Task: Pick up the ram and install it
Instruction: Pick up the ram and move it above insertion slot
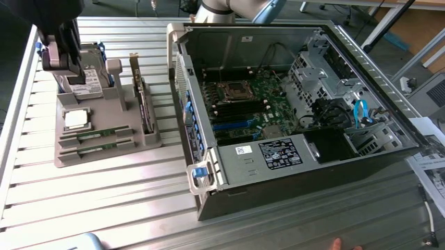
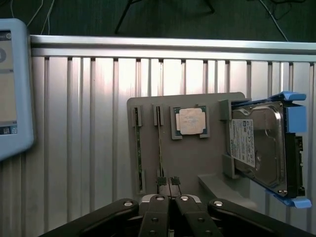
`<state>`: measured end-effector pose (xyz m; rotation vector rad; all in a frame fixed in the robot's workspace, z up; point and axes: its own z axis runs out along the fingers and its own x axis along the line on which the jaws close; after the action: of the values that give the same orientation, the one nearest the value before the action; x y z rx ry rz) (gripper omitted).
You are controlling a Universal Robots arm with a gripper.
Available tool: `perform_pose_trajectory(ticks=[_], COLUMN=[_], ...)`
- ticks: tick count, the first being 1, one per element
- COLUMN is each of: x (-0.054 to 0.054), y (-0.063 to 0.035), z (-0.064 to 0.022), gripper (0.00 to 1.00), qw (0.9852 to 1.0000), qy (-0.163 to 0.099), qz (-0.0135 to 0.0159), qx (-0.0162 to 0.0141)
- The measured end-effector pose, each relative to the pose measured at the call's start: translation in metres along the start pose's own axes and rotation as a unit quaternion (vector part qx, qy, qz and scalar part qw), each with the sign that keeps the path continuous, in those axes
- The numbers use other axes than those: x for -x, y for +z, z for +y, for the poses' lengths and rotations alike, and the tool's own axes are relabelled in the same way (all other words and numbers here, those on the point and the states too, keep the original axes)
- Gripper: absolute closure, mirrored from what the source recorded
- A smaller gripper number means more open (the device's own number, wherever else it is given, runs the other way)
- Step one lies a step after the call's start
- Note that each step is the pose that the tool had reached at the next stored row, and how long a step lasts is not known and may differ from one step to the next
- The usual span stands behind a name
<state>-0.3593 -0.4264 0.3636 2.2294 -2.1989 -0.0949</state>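
The fingers (image 2: 157, 212) were pressed together with nothing between them. They hung above the grey holder tray (image 2: 187, 163), their tips over one end of the ram (image 2: 159, 143) and, as far as could be judged, clear of it. That thin green strip lay in its slot just beside the processor chip (image 2: 190, 121), and a second strip (image 2: 138, 148) lay in the next slot out. The hard drive (image 2: 256, 148) stood in its blue carrier at the tray's far end.

The tray sat on the ribbed desk (image 1: 104, 198), to the exterior view's left of the open computer case (image 1: 292, 187). The task had barely begun: the ram was not yet lifted, and the memory slots (image 1: 240, 110) on the motherboard looked unfilled.

The hard drive's white label and the black sticker (image 1: 280, 153) on the case carried print too small to read.
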Motion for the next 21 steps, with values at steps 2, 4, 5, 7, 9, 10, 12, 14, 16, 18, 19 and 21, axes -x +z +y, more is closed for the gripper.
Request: perform_pose_trajectory(ticks=[2, 4, 5, 7, 9, 10, 12, 14, 16, 18, 19, 21], x=[0.0, 0.0, 0.0, 0.0, 0.0, -0.001, -0.001, -0.001, -0.001, -0.001, -0.001, -0.001], y=[0.0029, 0.0058, 0.0073, 0.0101, 0.013, 0.0143, 0.0167, 0.0188, 0.021, 0.023, 0.0241, 0.0264], z=[-0.0001, -0.0003, -0.0003, -0.0005, -0.0006, -0.0007, -0.0008, -0.0009, -0.001, -0.0011, -0.0012, -0.0013], gripper=[0.89, 0.89, 0.89, 0.89, 0.89, 0.89, 0.89, 0.89, 0.89, 0.89, 0.89, 0.89], qw=[1.0, 1.0, 1.0, 1.0, 1.0, 1.0, 1.0, 1.0, 1.0, 1.0, 1.0, 1.0], qy=[0.0, 0.0, 0.0, 0.0, 0.0, 0.0, 0.0, 0.0, 0.0, 0.0, 0.0, 0.0], qz=[-0.0001, -0.0001, -0.0001, -0.0001, -0.0001, -0.0001, -0.0002, -0.0003, -0.0005, -0.0005, -0.0005, -0.0006], qx=[0.0, 0.0, 0.0, 0.0001, 0.0, 0.0, 0.0, 0.0, 0.0, 0.0, 0.0, 0.0])
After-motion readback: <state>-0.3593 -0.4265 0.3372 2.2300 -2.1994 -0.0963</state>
